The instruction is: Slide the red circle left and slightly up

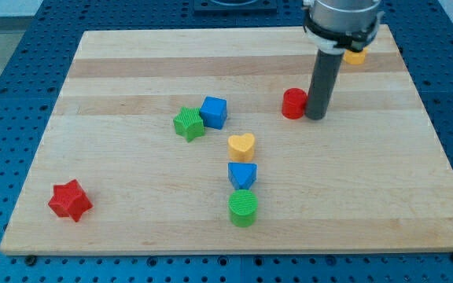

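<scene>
The red circle lies on the wooden board, right of centre in the upper half. My tip stands right against the circle's right side, touching or nearly touching it. The dark rod rises from the tip to the arm's head at the view's top.
A green star and a blue cube sit together left of the red circle. A yellow heart, a blue block and a green circle form a column below. A red star lies lower left. A yellow block is partly hidden behind the arm.
</scene>
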Controlling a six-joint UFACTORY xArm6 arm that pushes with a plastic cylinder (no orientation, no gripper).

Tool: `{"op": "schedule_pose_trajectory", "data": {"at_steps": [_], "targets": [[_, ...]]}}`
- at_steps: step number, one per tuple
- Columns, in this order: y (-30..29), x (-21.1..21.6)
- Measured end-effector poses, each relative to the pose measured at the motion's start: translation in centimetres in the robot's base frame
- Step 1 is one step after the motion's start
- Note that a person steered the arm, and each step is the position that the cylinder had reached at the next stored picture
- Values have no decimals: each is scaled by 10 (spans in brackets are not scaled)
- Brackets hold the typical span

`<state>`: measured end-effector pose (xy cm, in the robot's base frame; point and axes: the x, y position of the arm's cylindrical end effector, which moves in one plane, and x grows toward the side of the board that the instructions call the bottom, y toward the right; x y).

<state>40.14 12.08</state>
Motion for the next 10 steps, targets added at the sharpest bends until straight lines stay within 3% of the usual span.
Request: {"op": "schedule_pose_trajectory", "data": {"at_steps": [1, 4, 7, 8, 9, 10], "targets": [[1, -34], [68, 39], [-41, 40], [-44, 23], [-44, -21], [-48, -13]]}}
